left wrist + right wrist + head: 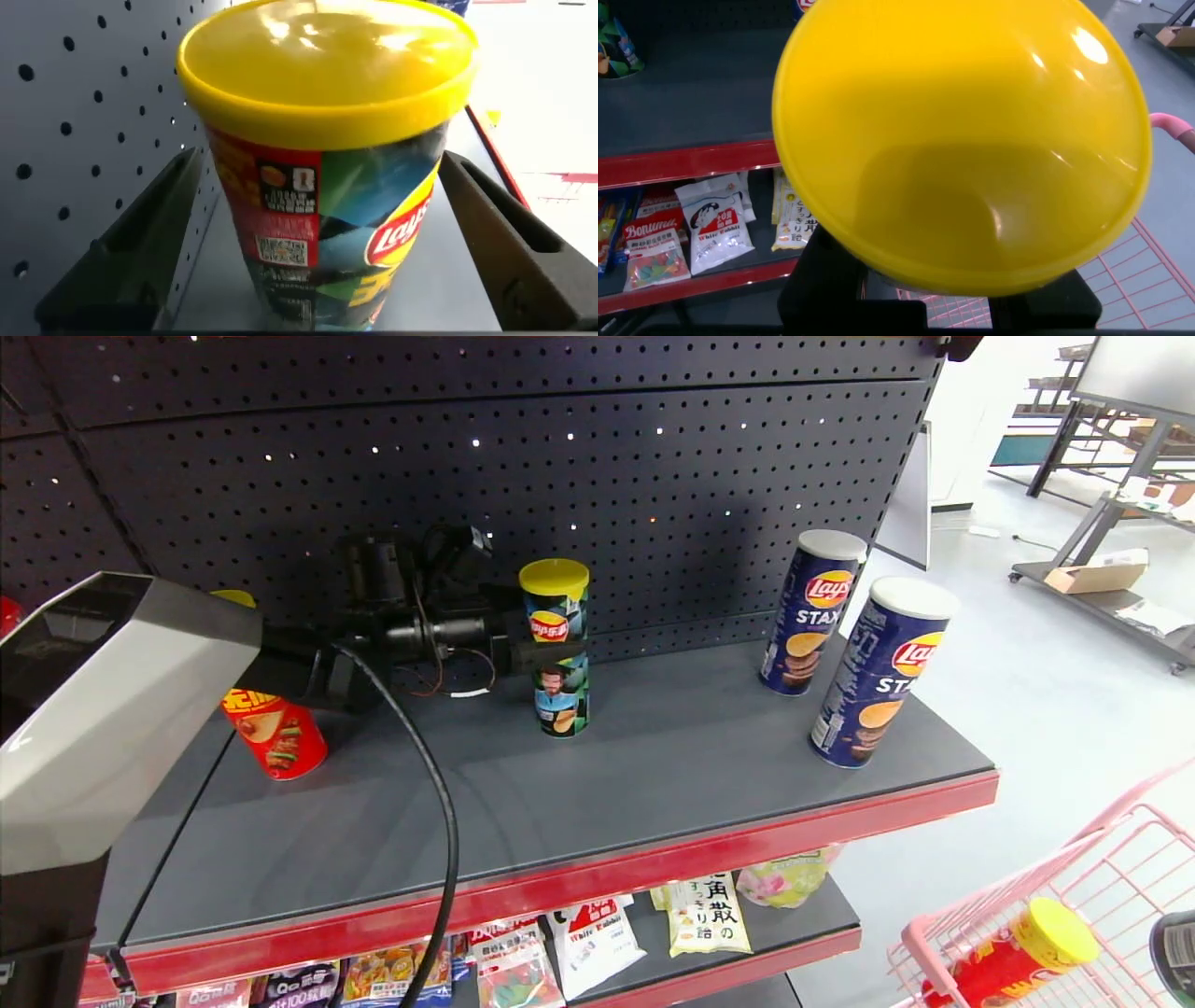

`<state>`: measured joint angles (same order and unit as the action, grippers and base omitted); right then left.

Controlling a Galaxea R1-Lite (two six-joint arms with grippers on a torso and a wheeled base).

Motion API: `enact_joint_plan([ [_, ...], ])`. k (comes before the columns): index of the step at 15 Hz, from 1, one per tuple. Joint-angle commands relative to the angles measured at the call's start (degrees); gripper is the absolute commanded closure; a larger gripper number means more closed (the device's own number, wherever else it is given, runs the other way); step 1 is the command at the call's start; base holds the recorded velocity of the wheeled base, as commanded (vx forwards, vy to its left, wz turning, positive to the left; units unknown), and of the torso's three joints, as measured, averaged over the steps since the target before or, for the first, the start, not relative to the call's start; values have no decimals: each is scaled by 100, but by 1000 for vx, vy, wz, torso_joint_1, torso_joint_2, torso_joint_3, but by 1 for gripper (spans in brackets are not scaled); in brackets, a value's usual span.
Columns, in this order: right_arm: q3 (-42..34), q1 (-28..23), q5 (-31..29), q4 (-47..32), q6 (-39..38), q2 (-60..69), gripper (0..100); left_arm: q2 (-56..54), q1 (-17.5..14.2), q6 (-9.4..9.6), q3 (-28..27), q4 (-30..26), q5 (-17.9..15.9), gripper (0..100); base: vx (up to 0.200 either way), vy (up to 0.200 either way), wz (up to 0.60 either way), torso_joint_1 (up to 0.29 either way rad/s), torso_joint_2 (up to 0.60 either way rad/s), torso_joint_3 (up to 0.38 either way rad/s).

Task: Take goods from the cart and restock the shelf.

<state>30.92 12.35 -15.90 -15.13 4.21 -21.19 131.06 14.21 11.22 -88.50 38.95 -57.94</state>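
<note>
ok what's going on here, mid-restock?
Yes, chip cans are going from the pink cart to the shelf. The left gripper is around a yellow-lidded can standing upright on the shelf near the pegboard. The right gripper is down at the cart, holding a yellow-lidded can near a red cart can lying inside. Also on the shelf are a red shelf can, a rear blue can and a front blue can.

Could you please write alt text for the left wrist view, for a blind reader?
A yellow-lidded chip can stands upright on the grey shelf between the open fingers of the left hand, a gap each side, beside a perforated back panel.
</note>
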Motion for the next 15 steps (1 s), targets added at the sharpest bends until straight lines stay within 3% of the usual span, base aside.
enact_joint_plan([
  [1,2,4,-10,1,1,-8,100,34,29,-23,-53,-1,-24,0,0,0,0,0,0,0],
  [3,2,4,-10,1,1,-8,100,42,108,-146,-53,-1,-33,0,0,0,0,0,0,0],
  [6,2,4,-10,1,1,-8,100,121,134,-155,-62,25,29,0,0,0,0,0,0,0],
  [7,2,4,-10,1,1,-8,100,139,143,-155,-62,43,37,100,0,0,0,0,0,0],
  [12,2,4,-10,1,1,1,100,139,134,-172,-44,51,160,100,0,0,0,0,0,0],
  [15,-7,-4,-10,1,1,-8,100,-380,152,-190,589,43,380,100,0,0,0,0,0,0],
])
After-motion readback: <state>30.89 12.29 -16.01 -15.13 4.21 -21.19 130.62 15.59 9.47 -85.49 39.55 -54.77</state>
